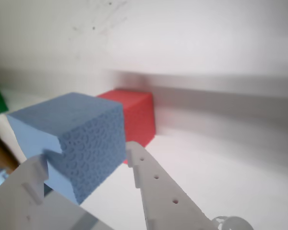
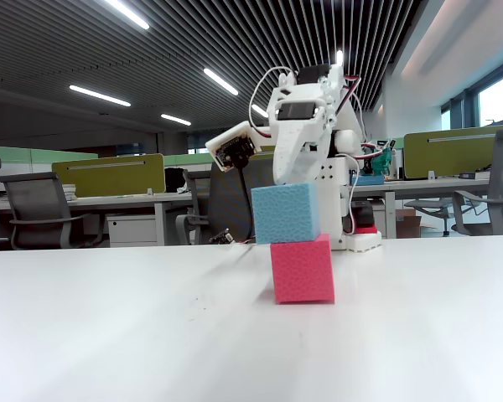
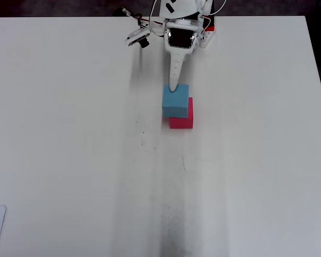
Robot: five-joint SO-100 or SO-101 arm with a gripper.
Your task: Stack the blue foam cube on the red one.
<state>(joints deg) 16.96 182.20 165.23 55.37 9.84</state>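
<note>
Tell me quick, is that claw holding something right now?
Gripper: closed on the blue foam cube, which sits over the red one.

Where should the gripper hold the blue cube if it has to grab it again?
Across two opposite flat side faces of the blue cube, coming from the arm's side. The cube sits on top of the red cube, so both faces are free. The gripper straddles them now.
</note>
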